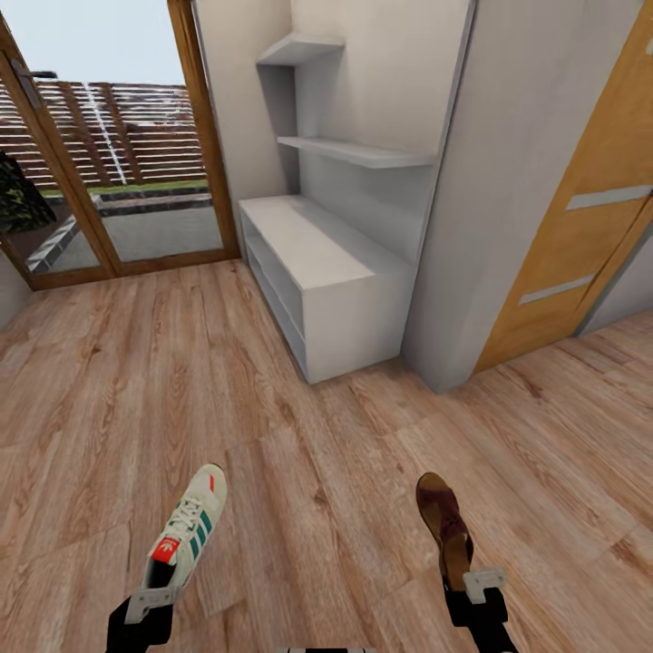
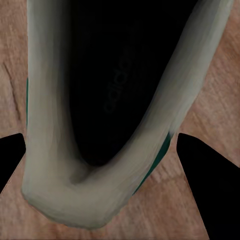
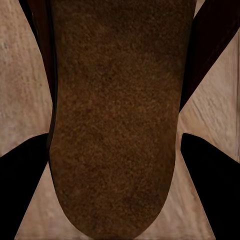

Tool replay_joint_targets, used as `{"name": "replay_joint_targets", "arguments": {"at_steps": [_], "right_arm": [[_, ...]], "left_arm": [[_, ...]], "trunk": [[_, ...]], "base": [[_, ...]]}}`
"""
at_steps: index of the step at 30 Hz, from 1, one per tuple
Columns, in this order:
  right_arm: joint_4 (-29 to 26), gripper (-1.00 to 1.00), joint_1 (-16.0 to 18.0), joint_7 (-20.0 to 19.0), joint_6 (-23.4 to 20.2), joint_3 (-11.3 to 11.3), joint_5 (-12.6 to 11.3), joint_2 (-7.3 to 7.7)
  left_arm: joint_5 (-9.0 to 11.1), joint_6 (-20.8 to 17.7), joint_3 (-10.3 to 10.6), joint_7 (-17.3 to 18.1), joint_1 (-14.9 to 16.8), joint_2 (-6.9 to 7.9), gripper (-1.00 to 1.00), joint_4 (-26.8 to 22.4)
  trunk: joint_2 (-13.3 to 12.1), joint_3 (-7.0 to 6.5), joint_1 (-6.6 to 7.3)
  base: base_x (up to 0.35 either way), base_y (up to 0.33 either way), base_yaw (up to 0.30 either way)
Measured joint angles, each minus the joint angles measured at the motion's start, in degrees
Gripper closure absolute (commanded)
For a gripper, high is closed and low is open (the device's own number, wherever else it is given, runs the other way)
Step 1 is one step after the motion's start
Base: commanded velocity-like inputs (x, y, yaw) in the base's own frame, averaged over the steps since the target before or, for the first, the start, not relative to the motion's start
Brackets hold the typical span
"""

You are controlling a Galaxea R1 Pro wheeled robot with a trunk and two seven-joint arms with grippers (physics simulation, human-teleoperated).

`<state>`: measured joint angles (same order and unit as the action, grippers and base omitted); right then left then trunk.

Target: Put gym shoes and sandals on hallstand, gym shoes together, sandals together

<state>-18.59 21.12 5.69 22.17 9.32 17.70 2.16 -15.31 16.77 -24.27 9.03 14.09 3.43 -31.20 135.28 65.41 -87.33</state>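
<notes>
I hold a gym shoe [image 1: 188, 531] by its heel in my left gripper [image 1: 151, 603] and a sandal [image 1: 444, 526] in my right gripper [image 1: 483, 583], each closed, carrying them above the corridor floor [image 1: 317, 472]; next, roll to the hallstand [image 1: 317, 263].

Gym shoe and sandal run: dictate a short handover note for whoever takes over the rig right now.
Left gripper: shut on the heel of one gym shoe, carried toe-forward.
Right gripper: shut on the heel of one sandal, also toe-forward.
The hallstand stands ahead against the wall; what shows of its bench top and shelves is bare.
Done: one shoe of each pair picked up.
Left: drive across the corridor floor, set both on the rack with room beside each for its mate, then fetch the second gym shoe and second sandal, which I can't see from here.
</notes>
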Motion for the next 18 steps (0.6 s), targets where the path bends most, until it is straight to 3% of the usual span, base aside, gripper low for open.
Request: {"name": "replay_joint_targets", "arguments": {"at_steps": [6,11,18], "right_arm": [[5.1,1.0,-0.6,-0.1,5.4,0.2,-1.7,1.01],[7.1,1.0,-0.7,-0.1,7.7,0.2,-3.7,1.1],[7.5,1.0,-0.7,0.0,8.0,0.2,-4.3,1.05]], "left_arm": [[-0.2,2.0,-2.8,0.0,-0.2,-0.03,1.0,0.0],[-0.2,2.9,-3.3,0.0,-0.7,-0.4,1.0,0.1],[-0.2,3.0,-3.2,0.1,-1.3,-0.73,1.0,0.1]], "trunk": [[-0.4,-0.72,0.23],[-0.4,-1.17,0.22],[-0.4,-1.8,0.22]], "base": [[0.0,0.0,0.0],[0.0,0.0,0.0],[-0.036,0.033,0.0]]}}
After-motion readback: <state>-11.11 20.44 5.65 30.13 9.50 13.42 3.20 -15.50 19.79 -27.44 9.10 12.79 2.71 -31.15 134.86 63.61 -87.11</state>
